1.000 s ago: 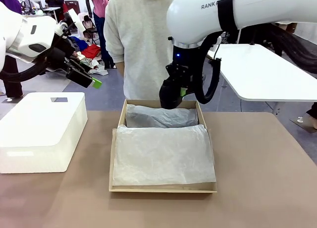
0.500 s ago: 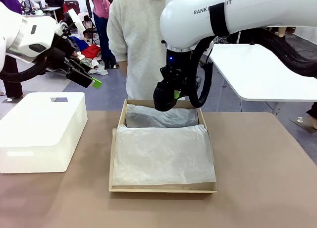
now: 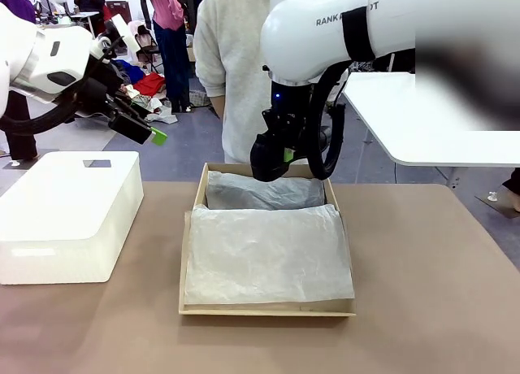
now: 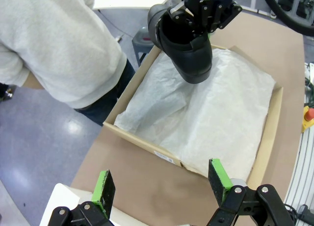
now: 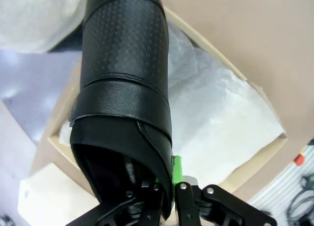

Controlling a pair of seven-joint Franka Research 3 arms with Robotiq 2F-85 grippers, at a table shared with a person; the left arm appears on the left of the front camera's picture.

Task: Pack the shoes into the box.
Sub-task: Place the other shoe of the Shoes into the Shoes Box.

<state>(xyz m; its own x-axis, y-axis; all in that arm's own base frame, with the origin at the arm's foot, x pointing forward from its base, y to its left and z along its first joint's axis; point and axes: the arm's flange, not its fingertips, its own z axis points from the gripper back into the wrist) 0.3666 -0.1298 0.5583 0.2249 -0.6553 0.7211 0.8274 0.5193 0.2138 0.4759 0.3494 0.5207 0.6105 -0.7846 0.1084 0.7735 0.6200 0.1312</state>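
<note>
One black shoe [image 3: 264, 164] hangs toe-down over the far end of the box [image 3: 186, 264], a tan cardboard shoebox lined with white tissue paper [image 3: 268, 252]. My right gripper [image 3: 286, 152] is shut on the shoe's heel rim. In the right wrist view the shoe [image 5: 125, 88] runs away from the right gripper [image 5: 171, 186] toward the box [image 5: 267, 150] below. The left wrist view shows the shoe [image 4: 189, 46] above the box's [image 4: 142, 142] far corner. My left gripper [image 3: 150, 128] stands open and empty, high at the left; its green pads [image 4: 104, 186] are spread wide. The tissue hides the box's inside.
A large white foam box [image 3: 69, 211] stands on the brown table [image 3: 422, 309] left of the shoebox. A person in a grey sweater [image 3: 240, 65] stands at the far edge behind the box. A white table [image 3: 439, 118] is at the back right.
My right arm has carried the shoe a little to the left over the box's far end. The person has shifted to the right. The left arm has not moved.
</note>
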